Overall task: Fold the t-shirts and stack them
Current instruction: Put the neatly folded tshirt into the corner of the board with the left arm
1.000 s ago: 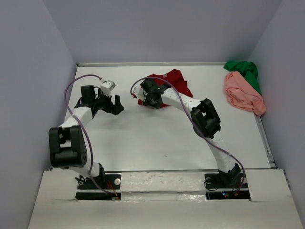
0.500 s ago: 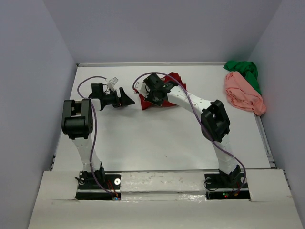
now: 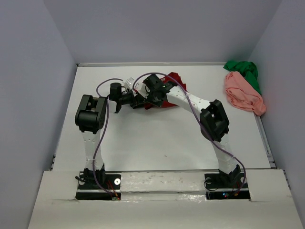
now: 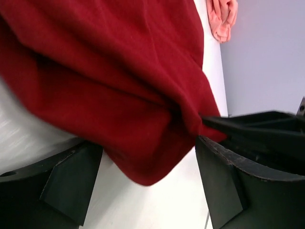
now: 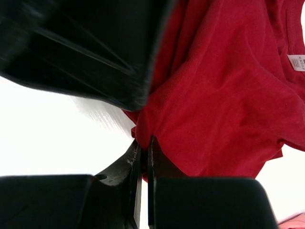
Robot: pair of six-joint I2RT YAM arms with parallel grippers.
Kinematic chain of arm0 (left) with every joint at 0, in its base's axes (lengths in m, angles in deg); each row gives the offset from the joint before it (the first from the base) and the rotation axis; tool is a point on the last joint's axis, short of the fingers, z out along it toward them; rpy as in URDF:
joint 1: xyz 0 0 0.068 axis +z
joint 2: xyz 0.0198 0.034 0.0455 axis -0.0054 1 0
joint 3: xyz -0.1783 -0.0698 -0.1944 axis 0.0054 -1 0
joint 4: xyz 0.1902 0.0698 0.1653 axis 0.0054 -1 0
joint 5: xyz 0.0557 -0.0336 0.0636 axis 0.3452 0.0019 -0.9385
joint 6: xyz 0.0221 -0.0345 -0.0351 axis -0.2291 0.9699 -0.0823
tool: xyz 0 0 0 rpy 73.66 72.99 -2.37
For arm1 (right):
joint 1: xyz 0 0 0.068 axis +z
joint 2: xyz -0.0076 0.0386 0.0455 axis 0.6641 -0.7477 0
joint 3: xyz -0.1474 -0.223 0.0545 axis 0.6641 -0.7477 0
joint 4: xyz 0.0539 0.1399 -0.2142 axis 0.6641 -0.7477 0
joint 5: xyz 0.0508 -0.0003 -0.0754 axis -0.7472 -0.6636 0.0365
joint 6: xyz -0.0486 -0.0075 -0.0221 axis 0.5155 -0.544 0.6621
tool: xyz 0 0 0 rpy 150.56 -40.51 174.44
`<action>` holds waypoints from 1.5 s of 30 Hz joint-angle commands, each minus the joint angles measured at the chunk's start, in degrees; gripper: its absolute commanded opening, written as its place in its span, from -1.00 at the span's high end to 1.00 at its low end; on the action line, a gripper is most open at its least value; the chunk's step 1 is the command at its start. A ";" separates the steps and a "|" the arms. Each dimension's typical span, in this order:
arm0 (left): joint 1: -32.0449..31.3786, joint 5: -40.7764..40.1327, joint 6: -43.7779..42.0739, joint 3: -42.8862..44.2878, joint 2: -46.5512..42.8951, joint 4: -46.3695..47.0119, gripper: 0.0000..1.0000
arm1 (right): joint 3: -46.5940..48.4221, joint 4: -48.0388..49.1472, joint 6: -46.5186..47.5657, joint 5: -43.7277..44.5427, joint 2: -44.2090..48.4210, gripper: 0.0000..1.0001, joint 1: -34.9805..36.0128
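Observation:
The dark red t-shirt (image 3: 172,79) lies bunched at the back middle of the table, partly under both arms. My right gripper (image 5: 143,143) is shut on a lifted fold of it (image 5: 224,95). My left gripper (image 4: 147,191) stands open, and the hanging lower edge of the red cloth (image 4: 119,95) sits between its wide-apart fingers (image 4: 233,186) without being pinched. Seen from above, the left gripper (image 3: 138,101) and the right gripper (image 3: 151,99) are close together. The salmon pink t-shirt (image 3: 243,95) and the bright green t-shirt (image 3: 245,70) lie crumpled at the back right.
Grey walls close the table (image 3: 157,138) in at the back and on both sides. The pink and green shirts lie against the right wall. A purple cable loops over each arm. A white label (image 5: 296,62) shows on the red shirt.
My left arm has swung right across the table, and its open jaws have reached the red shirt's hanging fold. The right gripper has kept its hold and stayed near the same place.

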 commanded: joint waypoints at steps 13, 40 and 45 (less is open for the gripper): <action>-1.66 -11.46 13.32 3.04 3.69 8.30 -0.80 | 0.22 -0.63 -0.28 -0.99 2.00 1.00 0.30; -6.85 -7.34 16.67 6.65 9.32 12.69 1.00 | 1.45 -1.95 0.07 -1.16 1.04 1.00 1.36; -4.22 -7.51 11.75 5.68 5.01 10.15 1.00 | 1.63 -3.35 0.51 -1.43 1.30 -0.02 1.88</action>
